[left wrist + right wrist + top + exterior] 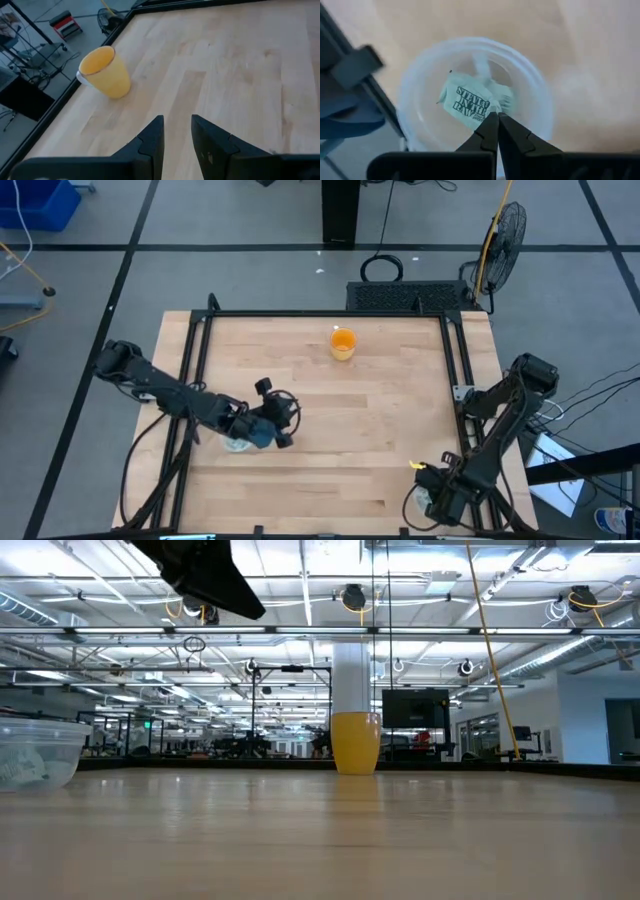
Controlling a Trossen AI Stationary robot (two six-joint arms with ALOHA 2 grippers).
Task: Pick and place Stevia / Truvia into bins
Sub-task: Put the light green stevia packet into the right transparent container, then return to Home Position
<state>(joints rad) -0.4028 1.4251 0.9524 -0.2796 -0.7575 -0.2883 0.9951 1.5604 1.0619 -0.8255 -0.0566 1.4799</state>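
From above, your left gripper [272, 423] hangs over the table's left-centre, just beside a clear bin [238, 443] half hidden under the arm, while your right gripper [437, 492] sits at the table's near right corner. An orange cup [343, 343] stands alone toward the far edge; no loose packets show on the bare wood.

At table level, one clear bin [38, 752] appears at the left edge with something pale inside, the orange cup [355, 742] at centre.

Your left wrist camera shows its fingers [152, 142] slightly spread and carrying nothing, the orange cup [104, 71] ahead.

Your right wrist camera looks down into the other bin [420, 100], where Stevia packets [467, 102] lie; the fingertips [490, 125] are pressed together just above them.

Judged from this, you are at or past the final drop. Your next move calls for lifting the right arm clear and checking for stragglers.
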